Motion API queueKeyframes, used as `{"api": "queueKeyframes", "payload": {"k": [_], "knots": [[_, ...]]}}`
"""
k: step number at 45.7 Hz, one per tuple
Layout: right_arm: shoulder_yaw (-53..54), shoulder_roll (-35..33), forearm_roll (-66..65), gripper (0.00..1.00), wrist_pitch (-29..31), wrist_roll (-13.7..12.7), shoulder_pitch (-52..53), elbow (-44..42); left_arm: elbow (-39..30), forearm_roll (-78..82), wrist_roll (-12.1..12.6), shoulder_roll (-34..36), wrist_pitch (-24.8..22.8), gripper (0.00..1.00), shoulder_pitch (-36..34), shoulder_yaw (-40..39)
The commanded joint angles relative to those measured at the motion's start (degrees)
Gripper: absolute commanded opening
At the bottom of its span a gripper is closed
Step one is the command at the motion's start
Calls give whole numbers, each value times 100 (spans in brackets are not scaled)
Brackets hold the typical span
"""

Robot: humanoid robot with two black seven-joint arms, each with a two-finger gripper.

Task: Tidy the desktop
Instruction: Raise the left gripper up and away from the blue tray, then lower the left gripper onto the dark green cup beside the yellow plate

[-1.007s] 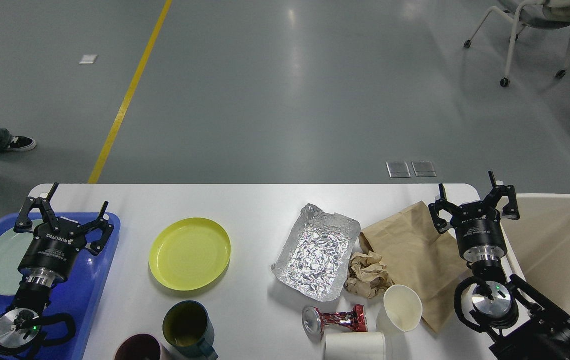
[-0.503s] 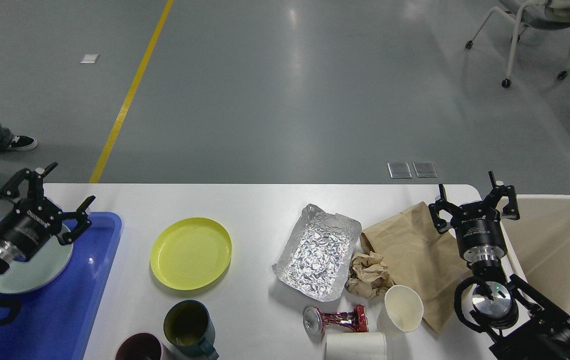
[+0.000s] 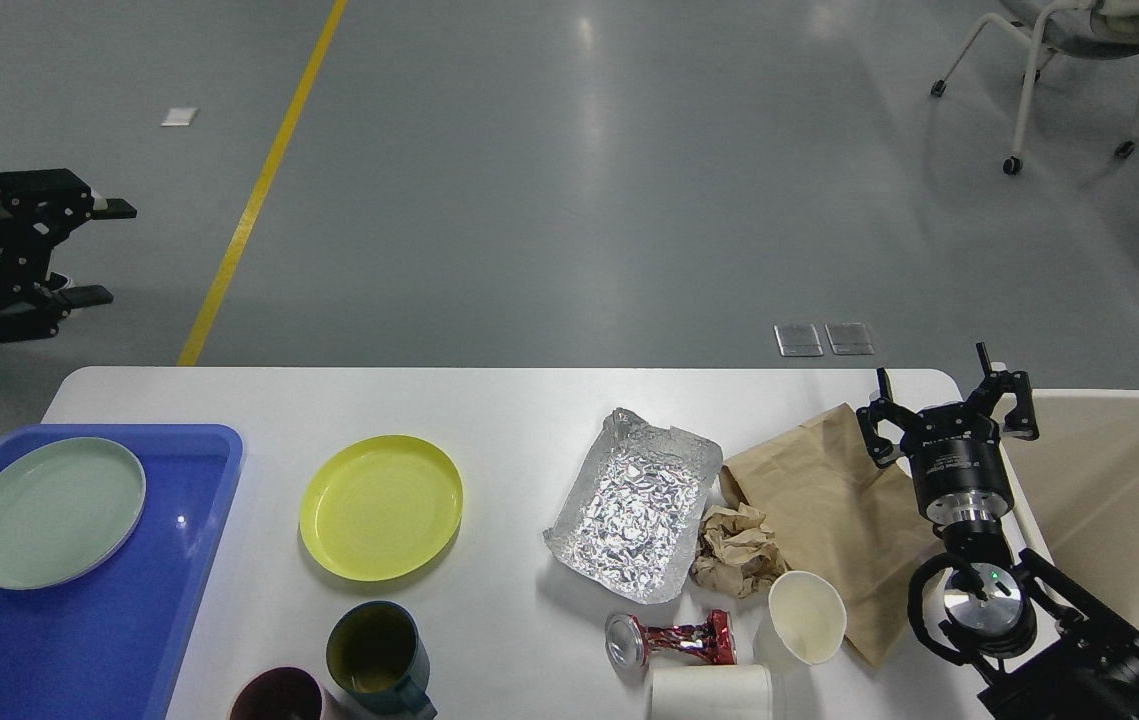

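While our left gripper (image 3: 94,252) hangs spread open off past the desktop's (image 3: 519,410) left edge, our right gripper (image 3: 947,405) sits spread open and empty over the brown paper bag (image 3: 829,500). Desktop fills the lower view, yellow plate (image 3: 381,507) on it.

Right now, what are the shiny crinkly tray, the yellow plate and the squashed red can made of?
The shiny tray looks like thin aluminium foil: silvery, crumpled, glinting all over. The yellow plate seems to be plastic: one even colour, smooth, softly glossy, though I can't be sure by sight. The red can looks like thin metal, probably aluminium: it is crushed in the middle, with a silver end.
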Motion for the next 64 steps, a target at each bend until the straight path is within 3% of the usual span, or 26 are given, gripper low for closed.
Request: {"api": "queueKeyframes", "payload": {"k": [1, 3, 9, 26, 30, 37, 40, 47, 52, 54, 60, 64], "knots": [[0, 0, 0, 100, 0, 0, 0, 0, -158, 0, -34, -570, -10, 97, -1452, 2325], [0, 0, 0, 100, 0, 0, 0, 0, -350, -9, -69, -912, -28, 97, -1996, 3097], [0, 0, 0, 100, 0, 0, 0, 0, -1396, 0, 1, -1616, -28, 97, -3105, 4269], [0, 0, 0, 100, 0, 0, 0, 0, -3409, -754, 80, -4051, -274, 97, -5452, 5527], [0, 0, 0, 100, 0, 0, 0, 0, -3875, -1335, 396, -4543, -388, 97, -5865, 5773], [0, 0, 0, 100, 0, 0, 0, 0, -4781, -2205, 1397, -4799, -415, 97, -6814, 5747], [0, 0, 0, 100, 0, 0, 0, 0, -5079, -2504, 1548, -4878, -458, 97, -7131, 5756], [0, 0, 0, 100, 0, 0, 0, 0, -5423, -2698, 1399, -4992, -1160, 97, -7554, 5598], [0, 0, 0, 100, 0, 0, 0, 0, -5406, -2716, 715, -5098, -1362, 97, -7545, 5598], [0, 0, 0, 100, 0, 0, 0, 0, -5405, -2698, 556, -5072, -1362, 97, -7554, 5580], [0, 0, 0, 100, 0, 0, 0, 0, -5370, -2663, 599, -5089, -1362, 97, -7554, 5598], [0, 0, 0, 100, 0, 0, 0, 0, -5362, -2532, 949, -5115, -1362, 97, -7510, 5598]]}}
